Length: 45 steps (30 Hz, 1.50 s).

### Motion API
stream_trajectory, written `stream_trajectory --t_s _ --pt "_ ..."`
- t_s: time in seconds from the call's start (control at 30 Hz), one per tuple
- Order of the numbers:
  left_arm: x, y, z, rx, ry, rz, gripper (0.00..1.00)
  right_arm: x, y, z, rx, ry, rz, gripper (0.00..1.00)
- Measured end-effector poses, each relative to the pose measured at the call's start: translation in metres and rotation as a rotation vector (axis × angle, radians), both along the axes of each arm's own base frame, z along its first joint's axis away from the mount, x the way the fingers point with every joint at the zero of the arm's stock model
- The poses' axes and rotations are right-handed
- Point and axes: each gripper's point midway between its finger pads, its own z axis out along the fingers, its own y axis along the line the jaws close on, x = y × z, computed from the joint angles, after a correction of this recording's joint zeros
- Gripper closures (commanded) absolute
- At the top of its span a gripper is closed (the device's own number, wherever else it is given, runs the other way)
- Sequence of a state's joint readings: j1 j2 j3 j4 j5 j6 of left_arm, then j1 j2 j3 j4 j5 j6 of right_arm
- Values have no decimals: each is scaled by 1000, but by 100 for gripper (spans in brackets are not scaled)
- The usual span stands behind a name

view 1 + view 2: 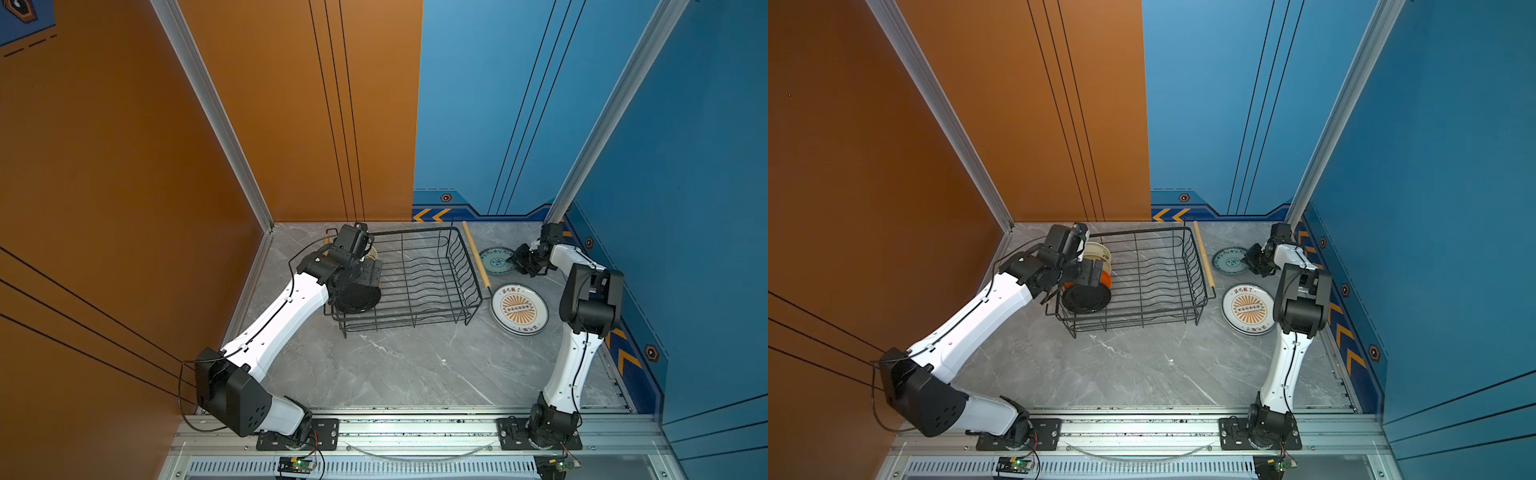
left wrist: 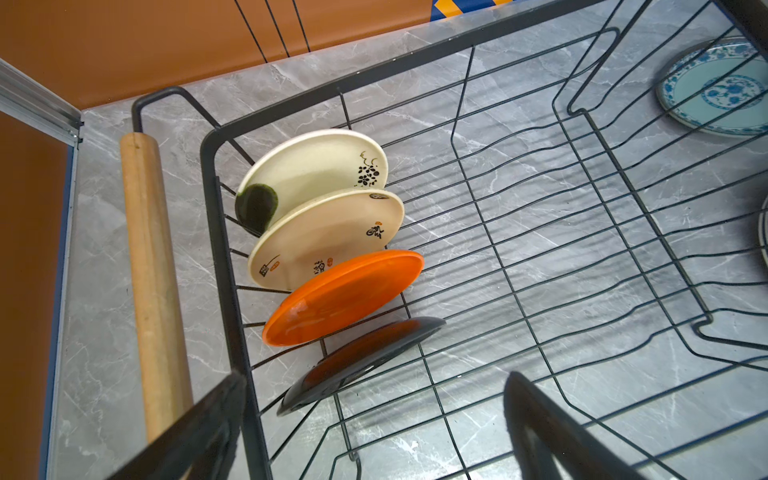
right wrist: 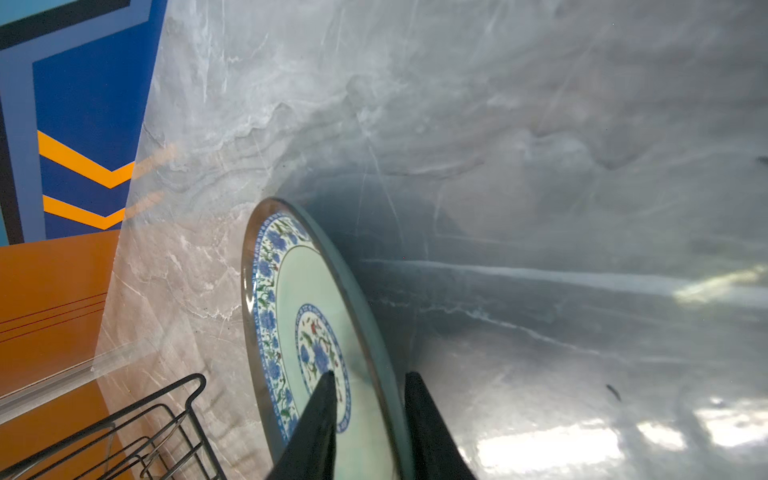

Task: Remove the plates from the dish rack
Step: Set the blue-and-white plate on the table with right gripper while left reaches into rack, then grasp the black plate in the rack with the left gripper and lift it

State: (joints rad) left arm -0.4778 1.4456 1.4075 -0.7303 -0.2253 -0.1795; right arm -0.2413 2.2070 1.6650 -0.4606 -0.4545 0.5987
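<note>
My left hand (image 2: 374, 380), spread wide, hangs over four plates (image 2: 345, 297) standing on edge, rowed near-to-far at the dish rack's (image 2: 338, 88) left end, black plate (image 2: 361, 361) nearest. My right hand (image 3: 370, 376) straddles the blue plate (image 3: 299, 291) right of the rack; whether it pinches, I cannot tell.

The dish rack (image 1: 415, 231) sits toward the back of the counter (image 1: 415, 365). Four plates (image 2: 340, 291) stand on edge in a row at its left end. Right of the rack, just past its handle (image 1: 476, 253), a rear plate (image 1: 497, 260) and a front plate (image 1: 519, 309) lie flat on the counter.
</note>
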Motion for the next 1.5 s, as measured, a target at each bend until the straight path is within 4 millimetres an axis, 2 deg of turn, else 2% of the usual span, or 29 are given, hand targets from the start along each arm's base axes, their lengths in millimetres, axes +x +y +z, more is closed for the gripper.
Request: stream_trajectory --t_s 0.27,0.37,0.6,0.7,0.77,0.83,1.07,1.17,1.33,1.5 --pt "-4 -5 -5 30 25 -76 2 1 2 -4 22 3 6 53" --pt "-5 -5 -13 51 52 -91 2 1 3 -11 33 11 7 46" --pt "-5 -6 -39 124 144 -130 2 5 3 -7 52 -10 12 32" --pt "-9 -5 -40 146 158 -150 2 7 3 -4 64 -22 12 21" --pt "-10 -6 -39 158 159 -168 2 9 3 -2 73 -34 9 1" --pt "-12 -7 -36 169 162 -201 2 13 0 4 59 -57 6 0" --pt "-25 -14 -24 262 174 -342 2 13 -11 4 49 -70 -14 0" --pt "-26 -13 -25 321 207 -396 1 9 -15 5 48 -71 -24 0" --pt "-21 -10 -43 391 295 -455 10 1 -21 5 50 -63 -39 0" --pt "-1 -4 -53 415 334 -463 24 -3 -24 5 49 -68 -46 0"
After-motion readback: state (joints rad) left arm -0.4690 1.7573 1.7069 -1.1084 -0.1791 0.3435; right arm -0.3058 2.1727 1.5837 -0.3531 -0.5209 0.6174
